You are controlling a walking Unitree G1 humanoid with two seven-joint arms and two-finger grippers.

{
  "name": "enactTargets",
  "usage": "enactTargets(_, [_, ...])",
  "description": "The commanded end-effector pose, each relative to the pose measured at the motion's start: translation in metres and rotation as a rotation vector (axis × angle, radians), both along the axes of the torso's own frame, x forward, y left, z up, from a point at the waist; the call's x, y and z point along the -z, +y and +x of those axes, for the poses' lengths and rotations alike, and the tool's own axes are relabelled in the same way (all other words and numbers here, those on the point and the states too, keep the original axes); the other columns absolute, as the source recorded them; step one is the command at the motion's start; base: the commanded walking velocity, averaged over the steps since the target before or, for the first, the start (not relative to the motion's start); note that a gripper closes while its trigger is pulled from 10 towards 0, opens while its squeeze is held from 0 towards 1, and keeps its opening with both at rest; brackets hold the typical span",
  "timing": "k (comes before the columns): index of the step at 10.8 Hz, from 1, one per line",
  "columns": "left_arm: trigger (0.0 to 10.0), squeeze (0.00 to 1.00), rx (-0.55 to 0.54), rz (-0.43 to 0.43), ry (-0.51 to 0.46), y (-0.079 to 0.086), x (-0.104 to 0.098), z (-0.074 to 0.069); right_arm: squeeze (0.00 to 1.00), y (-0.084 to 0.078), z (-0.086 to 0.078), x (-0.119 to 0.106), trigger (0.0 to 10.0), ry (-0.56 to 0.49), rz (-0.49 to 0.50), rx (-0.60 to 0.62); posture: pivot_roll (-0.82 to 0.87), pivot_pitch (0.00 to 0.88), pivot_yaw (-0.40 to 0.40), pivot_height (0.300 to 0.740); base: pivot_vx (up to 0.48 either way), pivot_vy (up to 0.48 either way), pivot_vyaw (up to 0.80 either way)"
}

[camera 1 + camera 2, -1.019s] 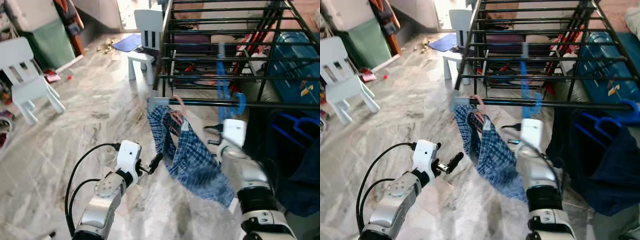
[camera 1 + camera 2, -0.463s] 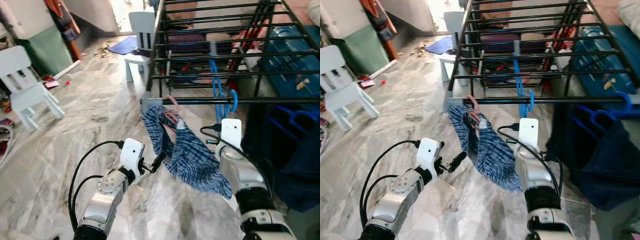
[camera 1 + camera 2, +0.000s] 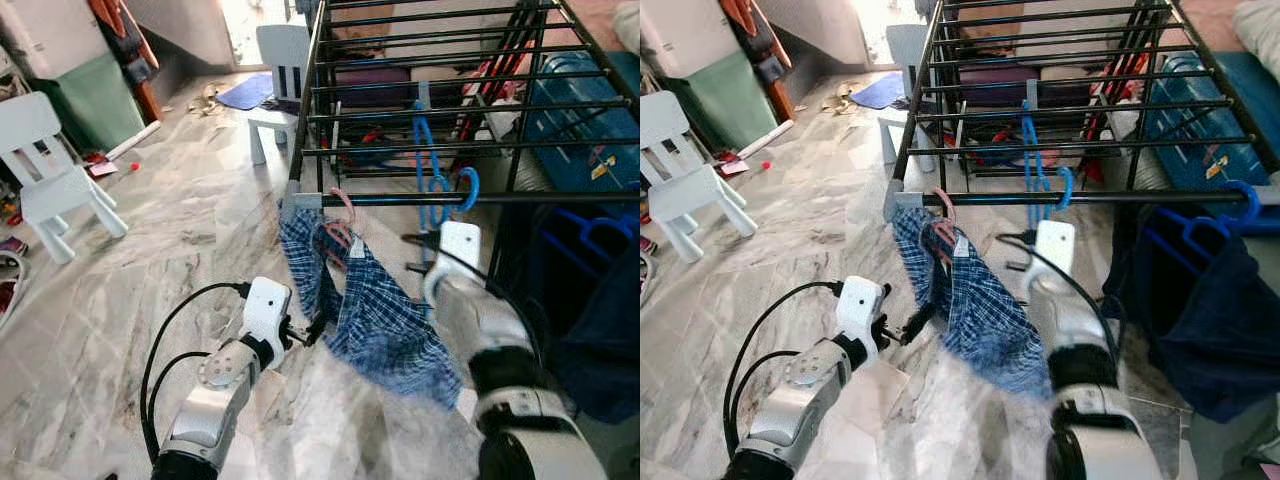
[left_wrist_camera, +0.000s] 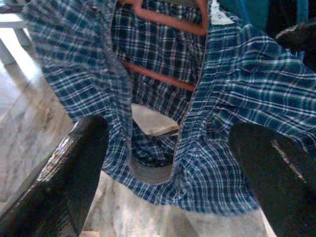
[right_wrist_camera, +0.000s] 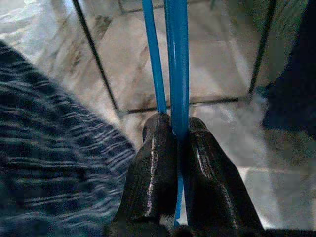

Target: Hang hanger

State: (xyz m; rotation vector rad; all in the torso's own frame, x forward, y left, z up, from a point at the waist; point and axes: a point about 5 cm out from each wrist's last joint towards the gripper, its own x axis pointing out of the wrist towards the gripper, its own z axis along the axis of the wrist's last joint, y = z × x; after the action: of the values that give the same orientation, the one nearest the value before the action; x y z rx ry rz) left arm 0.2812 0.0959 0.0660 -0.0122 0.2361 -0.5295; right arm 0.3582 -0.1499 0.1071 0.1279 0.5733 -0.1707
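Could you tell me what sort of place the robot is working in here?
Probably a lived-in home's laundry corner: a black drying rack over a marble floor, a plaid shirt hanging from it, and white child-size chairs nearby.

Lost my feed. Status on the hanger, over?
Right claw shut on blue hanger, hook over rack bar. Left claw open, facing plaid shirt on pink hanger. Shirt hangs beside the blue hanger.

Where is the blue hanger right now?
The blue hanger is hooked over the front bar of the black drying rack, right of the checked shirt, with the right gripper fingers pinched on it.
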Motion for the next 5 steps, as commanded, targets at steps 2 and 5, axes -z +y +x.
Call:
enactTargets(2, [10.0, 0.0, -0.021, 0.016, 0.009, 0.007, 0.003, -0.003, 0.0, 0.013, 0.022, -0.068, 10.0, -0.168, -0.013, -0.01, -0.07, 0.0, 0.069, 0.74, 0.0, 0.0, 0.0])
enactTargets(5, [10.0, 0.0, -0.021, 0.011, 0.023, 0.005, 0.006, -0.005, 0.0, 0.006, 0.013, -0.041, 10.0, 0.003, -0.027, 0.02, -0.08, 0.001, 0.062, 0.74, 0.0, 0.0, 0.0])
